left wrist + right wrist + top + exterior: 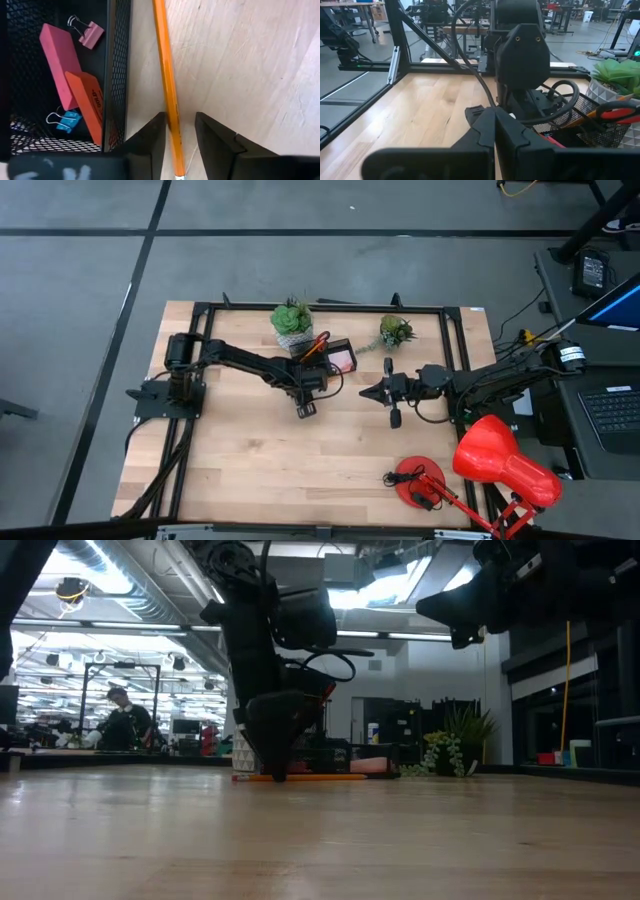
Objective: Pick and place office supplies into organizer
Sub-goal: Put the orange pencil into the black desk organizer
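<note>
At centre of the high view, the left gripper (306,409) is down at the counter (250,470), just below the black organizer (340,346), which sits at upper centre between two potted plants (292,320). In the left wrist view an orange pencil (167,85) lies flat on the counter, running bottom to top of frame, alongside the organizer's mesh wall (117,70) but outside it. The pencil's lower end passes between the left jaws; they stand partly open on either side of it, one finger (150,137) close against the pencil, the other finger with a thin gap, no firm clamp visible. Inside the organizer compartment: a pink eraser (57,62), an orange-red eraser (87,102), a pink binder clip (90,34), a blue binder clip (65,120). In the low view the pencil (305,777) lies on the counter at centre under the left arm. The right gripper (365,392) hovers right of centre in the high view, above the counter, jaws closed and empty. Red scissor handles (620,114) stick out of the organizer at the right edge of the right wrist view. A red desk lamp (500,460) sits at lower right.
</note>
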`<state>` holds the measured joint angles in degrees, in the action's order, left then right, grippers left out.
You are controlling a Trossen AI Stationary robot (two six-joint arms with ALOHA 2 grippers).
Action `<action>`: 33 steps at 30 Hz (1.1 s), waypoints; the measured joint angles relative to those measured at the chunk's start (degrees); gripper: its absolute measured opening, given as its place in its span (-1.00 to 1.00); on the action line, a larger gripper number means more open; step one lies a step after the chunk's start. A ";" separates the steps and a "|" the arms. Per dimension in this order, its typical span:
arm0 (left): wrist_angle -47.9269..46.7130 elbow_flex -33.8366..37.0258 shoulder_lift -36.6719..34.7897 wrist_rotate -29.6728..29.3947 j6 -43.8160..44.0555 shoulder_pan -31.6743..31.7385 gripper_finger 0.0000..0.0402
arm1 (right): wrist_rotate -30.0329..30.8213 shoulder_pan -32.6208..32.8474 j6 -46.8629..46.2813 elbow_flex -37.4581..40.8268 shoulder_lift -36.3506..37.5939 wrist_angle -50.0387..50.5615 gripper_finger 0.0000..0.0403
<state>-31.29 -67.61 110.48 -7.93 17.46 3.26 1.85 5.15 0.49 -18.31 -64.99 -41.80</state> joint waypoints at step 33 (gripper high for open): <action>-11.82 0.02 0.11 0.81 -0.19 -6.42 -0.81 | -0.01 0.00 0.00 0.00 0.00 0.04 -0.96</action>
<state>-43.10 -67.59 110.59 -7.12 17.27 -3.16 1.84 5.15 0.49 -18.31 -64.99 -41.76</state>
